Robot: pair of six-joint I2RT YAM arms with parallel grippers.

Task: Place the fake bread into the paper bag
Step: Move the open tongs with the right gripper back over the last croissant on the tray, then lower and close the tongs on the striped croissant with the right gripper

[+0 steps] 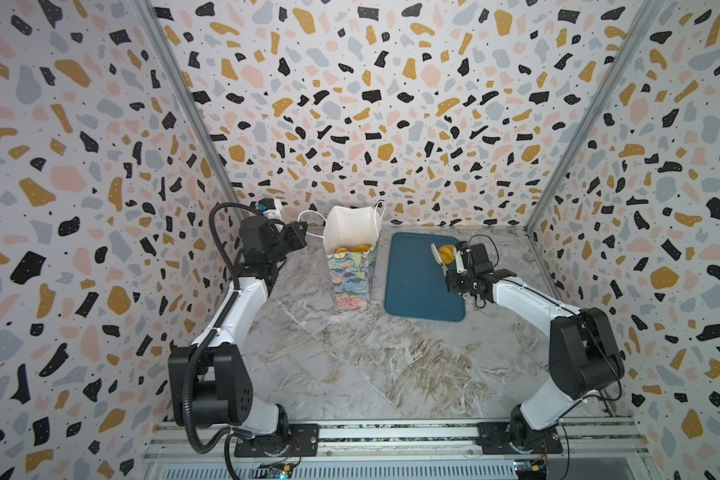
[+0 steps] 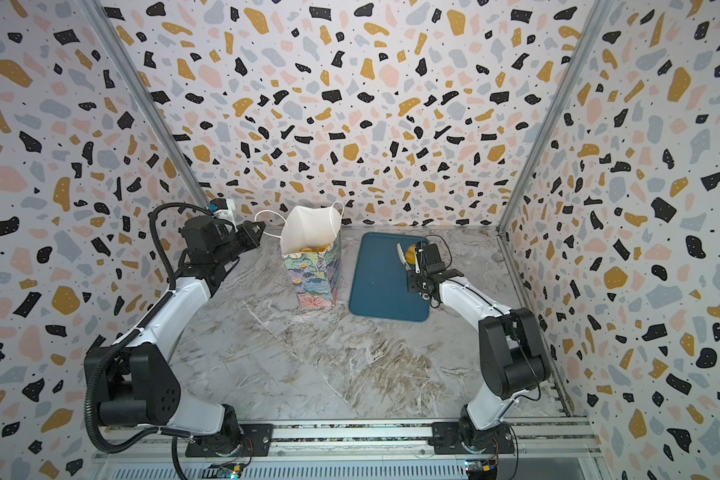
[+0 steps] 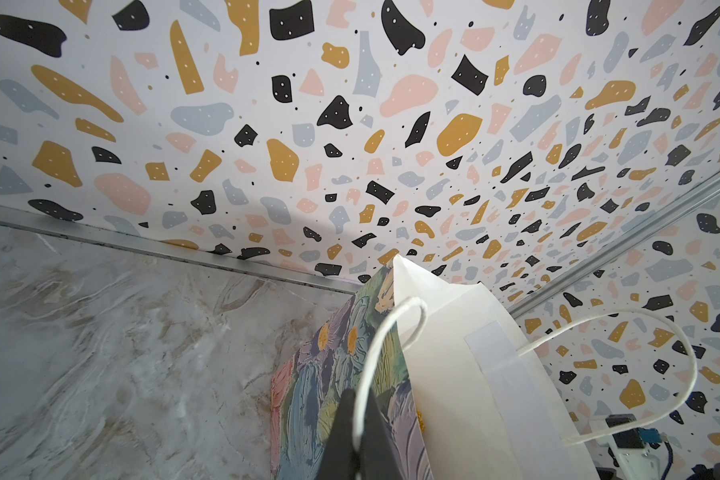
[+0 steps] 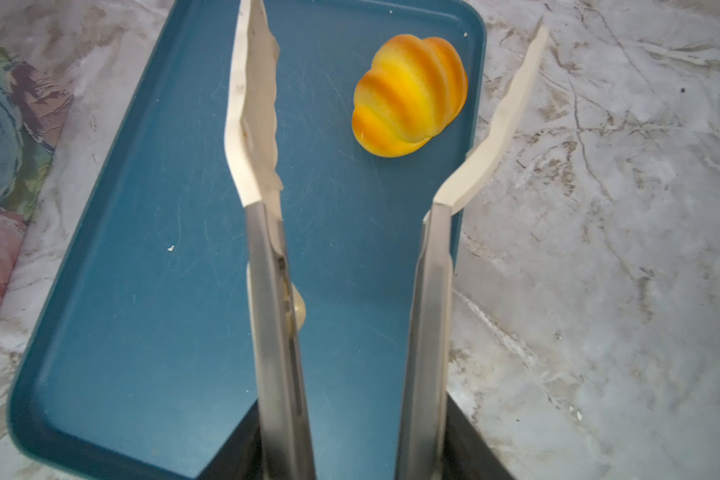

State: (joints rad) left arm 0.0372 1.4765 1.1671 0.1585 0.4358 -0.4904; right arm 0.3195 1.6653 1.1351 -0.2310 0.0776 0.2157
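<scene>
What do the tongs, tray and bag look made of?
tongs: brushed metal arms with a dull grey sheen; off-white matte tips, probably silicone or plastic.
tray: likely hard plastic, dark blue, semi-matte, with fine scratches showing.
paper bag: creased paper, plain white matte inside, painted-look floral print outside.
cord handle: thin white twisted cord.

Smooth fake bread (image 4: 410, 95), scuffed matt tray (image 4: 142, 291), brushed-metal tongs (image 4: 273, 332), paper bag (image 1: 350, 282)

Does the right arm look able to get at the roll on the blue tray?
Likely yes. The right arm holds open tongs, the roll lies uncovered on the tray between their blades, and nothing blocks the way.
</scene>
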